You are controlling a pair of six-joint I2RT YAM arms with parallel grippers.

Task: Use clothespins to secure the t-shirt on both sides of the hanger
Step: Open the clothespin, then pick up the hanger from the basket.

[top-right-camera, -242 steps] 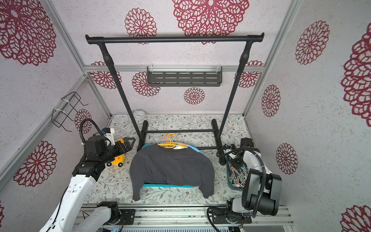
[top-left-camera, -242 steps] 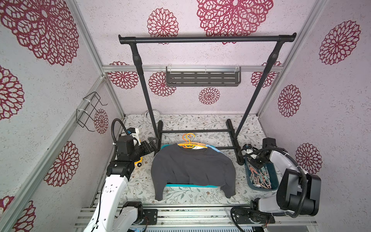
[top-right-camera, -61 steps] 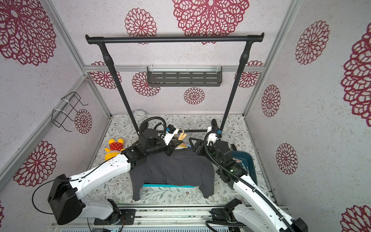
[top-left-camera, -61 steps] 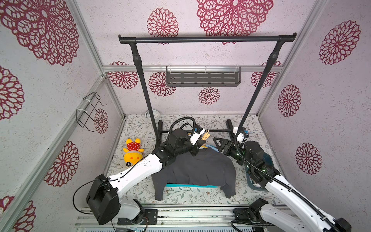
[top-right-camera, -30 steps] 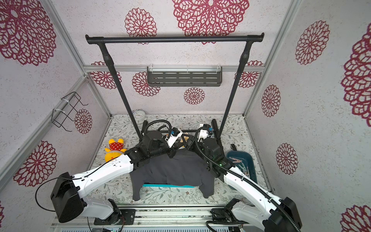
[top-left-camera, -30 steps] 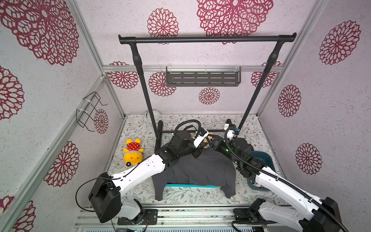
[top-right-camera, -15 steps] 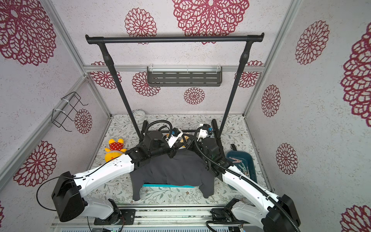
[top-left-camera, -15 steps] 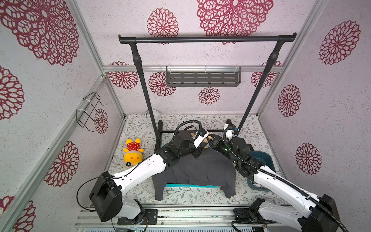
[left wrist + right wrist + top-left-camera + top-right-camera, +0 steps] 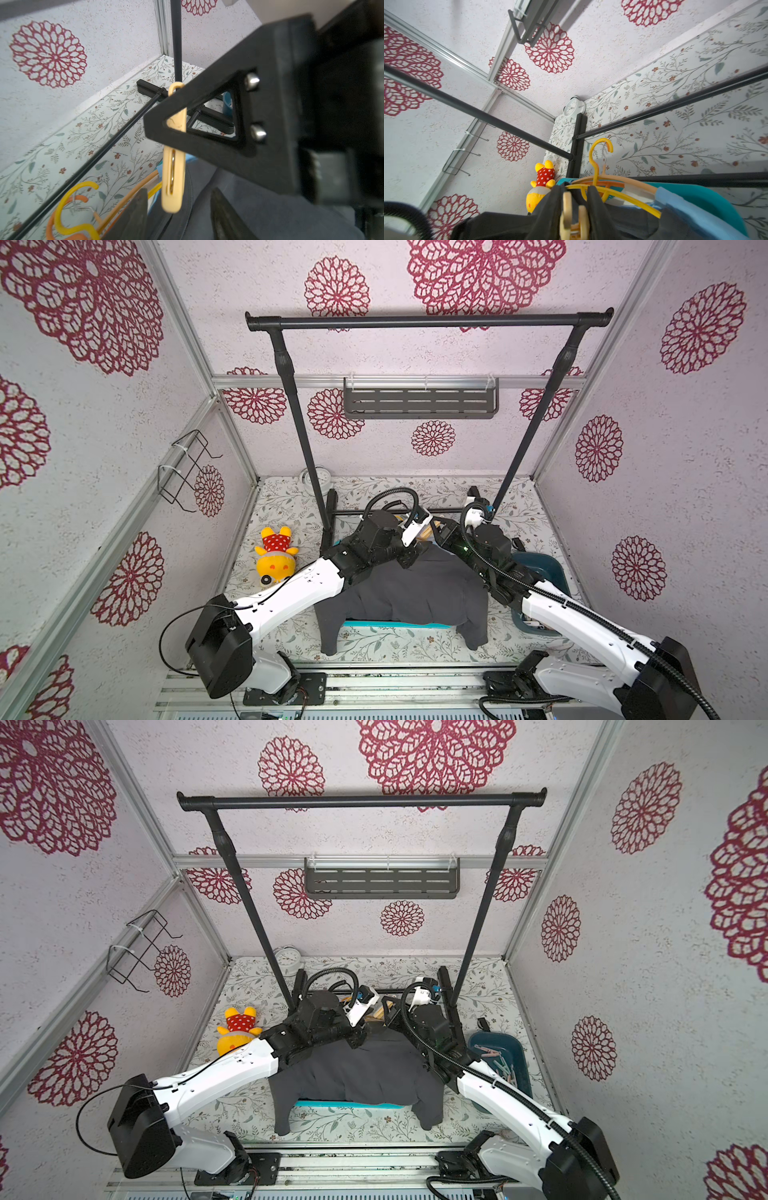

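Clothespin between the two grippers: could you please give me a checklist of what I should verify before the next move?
1. Right gripper grips the clothespin: ok, the pin sits pinched in it in the right wrist view.
2. Left gripper clear of the pin: ok, jaws open, a gap on each side.
3. T-shirt pinned: not ok, no pin shows on it; parts are hidden.
4. Yellow hanger inside the shirt: cannot tell.
5. Spare clothespins in the blue bin: ok.
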